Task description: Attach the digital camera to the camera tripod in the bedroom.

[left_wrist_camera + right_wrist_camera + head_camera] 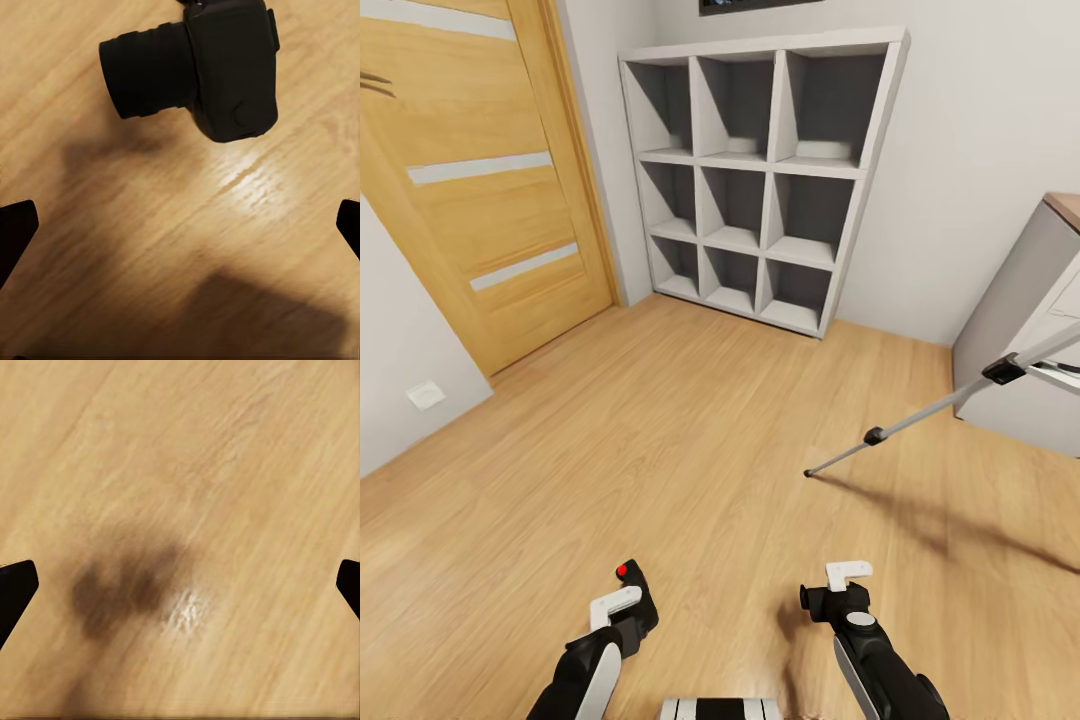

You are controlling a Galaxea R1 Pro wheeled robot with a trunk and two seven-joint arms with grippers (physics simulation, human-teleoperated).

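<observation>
The digital camera is a small black body with a red button, seen low in the head view on the light wood floor. Its lens barrel and body lie just beyond the fingertips of my left gripper, which is open and holds nothing. In the head view the left gripper sits right beside the camera. The right gripper is open over bare floor. One thin silver leg of the camera tripod slants in from the right, its foot on the floor; the head is out of view.
A white cube shelf stands against the far wall. A wooden door is at the left, with a wall outlet nearby. The grey desk with its wood top stands at the right behind the tripod leg.
</observation>
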